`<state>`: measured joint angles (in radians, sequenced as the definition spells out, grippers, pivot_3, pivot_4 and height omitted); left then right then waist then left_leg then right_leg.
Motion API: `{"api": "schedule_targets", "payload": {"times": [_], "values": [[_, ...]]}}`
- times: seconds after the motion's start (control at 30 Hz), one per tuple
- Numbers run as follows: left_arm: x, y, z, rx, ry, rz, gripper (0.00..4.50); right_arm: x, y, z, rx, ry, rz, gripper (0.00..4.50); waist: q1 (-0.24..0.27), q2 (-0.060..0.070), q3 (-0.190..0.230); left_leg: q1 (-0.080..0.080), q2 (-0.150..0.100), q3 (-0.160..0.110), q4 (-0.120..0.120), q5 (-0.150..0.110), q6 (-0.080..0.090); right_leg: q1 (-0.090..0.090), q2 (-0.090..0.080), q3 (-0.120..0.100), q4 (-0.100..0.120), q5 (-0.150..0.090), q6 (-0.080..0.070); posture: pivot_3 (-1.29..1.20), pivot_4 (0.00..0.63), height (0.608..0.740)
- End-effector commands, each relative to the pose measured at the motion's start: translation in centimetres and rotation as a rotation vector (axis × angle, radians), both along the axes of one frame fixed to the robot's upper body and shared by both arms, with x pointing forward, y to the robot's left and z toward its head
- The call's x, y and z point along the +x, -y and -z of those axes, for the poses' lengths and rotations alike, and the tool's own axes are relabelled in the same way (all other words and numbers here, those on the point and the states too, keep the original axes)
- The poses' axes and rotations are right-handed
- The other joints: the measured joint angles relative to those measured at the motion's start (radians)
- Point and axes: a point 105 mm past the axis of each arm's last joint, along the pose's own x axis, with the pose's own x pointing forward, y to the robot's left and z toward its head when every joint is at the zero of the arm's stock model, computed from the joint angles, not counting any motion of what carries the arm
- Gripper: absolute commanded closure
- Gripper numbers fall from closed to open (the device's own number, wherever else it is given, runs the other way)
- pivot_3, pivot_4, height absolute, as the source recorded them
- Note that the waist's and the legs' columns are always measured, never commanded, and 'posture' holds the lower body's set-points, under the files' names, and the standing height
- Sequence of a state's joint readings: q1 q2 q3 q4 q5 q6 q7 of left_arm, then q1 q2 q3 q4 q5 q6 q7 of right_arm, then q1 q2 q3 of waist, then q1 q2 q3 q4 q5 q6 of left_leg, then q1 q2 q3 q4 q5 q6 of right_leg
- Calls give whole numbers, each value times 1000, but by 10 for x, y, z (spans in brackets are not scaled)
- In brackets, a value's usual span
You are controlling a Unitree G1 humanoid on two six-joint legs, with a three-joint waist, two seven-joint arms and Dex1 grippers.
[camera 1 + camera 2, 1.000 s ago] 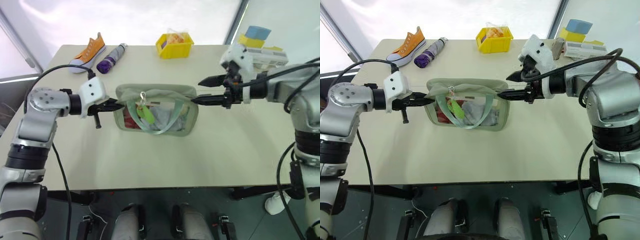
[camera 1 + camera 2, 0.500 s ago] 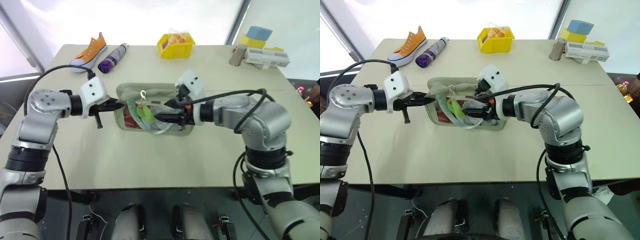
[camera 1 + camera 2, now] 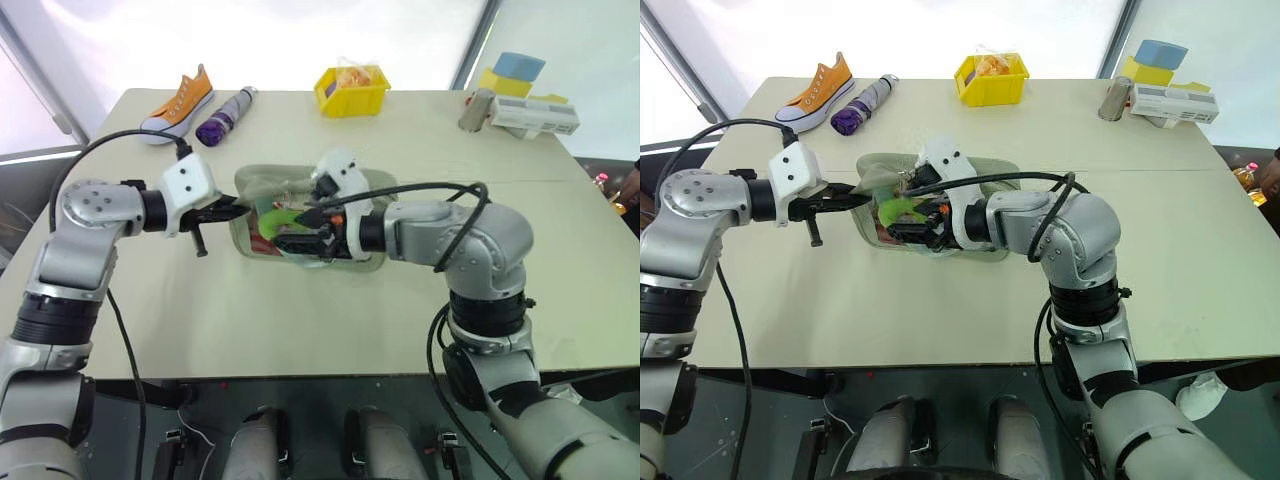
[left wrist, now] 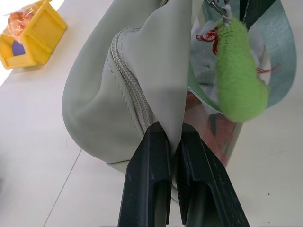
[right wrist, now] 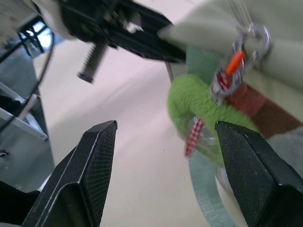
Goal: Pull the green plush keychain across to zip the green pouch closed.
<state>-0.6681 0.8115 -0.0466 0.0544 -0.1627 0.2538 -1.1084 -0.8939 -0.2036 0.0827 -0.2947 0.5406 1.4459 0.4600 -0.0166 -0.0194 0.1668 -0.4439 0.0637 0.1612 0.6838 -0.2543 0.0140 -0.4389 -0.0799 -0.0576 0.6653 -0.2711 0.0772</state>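
left gripper (image 4: 174, 156): fingers pinched tight on a fold of fabric at the pouch's end, right by the zipper track. Judged reason: anchors that end so the pouch won't slide when the slider gets pulled.
green pouch (image 3: 375, 255): lies flat on the table (image 3: 300, 330), roughly mid-table, held taut at its left end. Clear window faces up w/ contents showing; mint strap loops across the front.
green plush keychain (image 4: 239, 78): hangs off a metal clip at the zipper, near the anchored end, draped over the window. So zip looks open over most of its length; closing pull not yet begun.
right gripper (image 5: 163, 156): fingers spread wide, nothing between them, aimed at the plush from just short of it. In the right wrist view the plush sits in the gap line between the two fingers, apart from both. Judged: lined up for a pinch on plush or clip.
next move (judgement): close on the plush, then draw it along the track away from the left gripper.
open room: table bare to the robot's right of the pouch, good run for the pull. Near side also bare.
edges/clutter: shoe (image 3: 178, 98), purple folded umbrella, yellow bin (image 3: 350, 90) sit well apart at the far edge; boxes (image 3: 520, 100) at the far right corner. None in the pull path.
risk: strap loop lies just beside the plush, could get pinched along w/ it.
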Motion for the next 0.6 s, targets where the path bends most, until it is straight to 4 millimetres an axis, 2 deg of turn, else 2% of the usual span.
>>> {"api": "schedule_targets", "payload": {"times": [0.03,0.23,0.47,0.6], "values": [[-2,2,-10,4,49,12,4500,5,4,-6,-10,56,28,1079,0,0,0,0,0,0,0,0,0,0,0,0,0,0,0,0,150,740],[-2,2,-9,8,48,15,4500,7,14,-3,-50,80,39,1079,0,0,0,0,0,0,0,0,0,0,0,0,0,0,0,0,150,740],[0,0,-11,11,53,15,4500,13,29,-9,-77,108,52,1079,0,0,0,0,1,0,0,0,0,0,0,0,0,0,0,0,150,740],[1,2,-11,11,55,21,4500,22,22,1,-61,94,62,1079,0,0,0,0,0,0,0,0,0,0,0,0,0,0,0,0,150,740]]}}
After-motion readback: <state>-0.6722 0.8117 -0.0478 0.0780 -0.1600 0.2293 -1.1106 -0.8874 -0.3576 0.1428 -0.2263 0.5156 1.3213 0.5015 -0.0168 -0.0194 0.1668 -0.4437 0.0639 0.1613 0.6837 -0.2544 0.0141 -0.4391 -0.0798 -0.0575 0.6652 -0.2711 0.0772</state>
